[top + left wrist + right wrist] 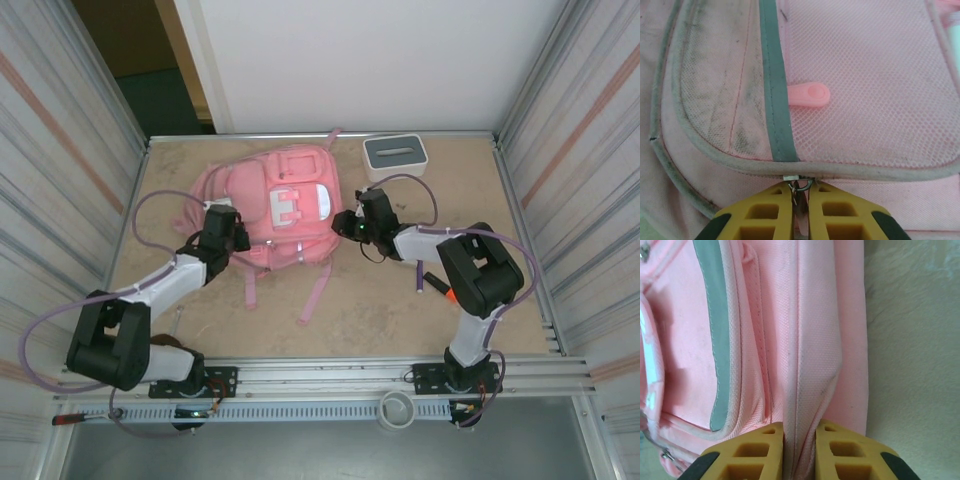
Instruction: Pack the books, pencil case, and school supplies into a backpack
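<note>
The pink backpack (285, 200) lies flat at the back middle of the table, straps trailing toward me. My left gripper (226, 230) sits at its left side; in the left wrist view the yellow fingers (777, 207) are shut on a metal zip pull (801, 185) under a grey-piped pocket seam. My right gripper (350, 222) is at the bag's right edge, closing on a pinched fold of pink fabric (800, 405). An orange-tipped dark marker (441, 288) and a dark purple pen (418, 280) lie on the table by the right arm. The books are out of view.
A white box with a grey slotted top (395, 153) stands at the back right, close to the backpack's corner. Metal walls close in both sides. A grey ring (397, 408) rests on the front rail. A pink zip tab (810, 95) lies on the mesh pocket.
</note>
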### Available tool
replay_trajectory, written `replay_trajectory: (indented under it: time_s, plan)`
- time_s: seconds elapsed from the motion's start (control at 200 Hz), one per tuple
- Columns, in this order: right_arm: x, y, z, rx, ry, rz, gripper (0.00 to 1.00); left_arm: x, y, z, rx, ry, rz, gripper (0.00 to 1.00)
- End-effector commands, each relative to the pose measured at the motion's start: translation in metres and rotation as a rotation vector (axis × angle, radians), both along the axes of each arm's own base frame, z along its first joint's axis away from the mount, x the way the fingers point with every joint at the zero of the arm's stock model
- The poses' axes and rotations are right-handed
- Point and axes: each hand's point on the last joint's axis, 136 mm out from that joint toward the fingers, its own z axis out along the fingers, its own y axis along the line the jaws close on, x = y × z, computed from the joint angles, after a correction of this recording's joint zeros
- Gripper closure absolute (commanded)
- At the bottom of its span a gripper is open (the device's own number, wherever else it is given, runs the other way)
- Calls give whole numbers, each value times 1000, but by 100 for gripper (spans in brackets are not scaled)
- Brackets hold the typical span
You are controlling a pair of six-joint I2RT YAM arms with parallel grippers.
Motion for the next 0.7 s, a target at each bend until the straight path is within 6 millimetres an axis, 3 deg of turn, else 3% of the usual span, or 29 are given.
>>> replay_trajectory:
  time_s: [0.0,0.25,0.511,0.696]
  plan:
    - [-9,-22,12,-12,-23,-31,92,-7,-19,16,-55,-42,-54,88]
    - [-30,-41,18,-35,-41,-56,98,-16,-41,-2,-73,-19,-94,85]
    - [-32,-41,10,-35,-26,-56,98,-17,-53,-24,-38,22,-110,77]
    - [-30,-40,7,-37,-22,-51,98,-17,-51,-26,-27,6,-99,79]
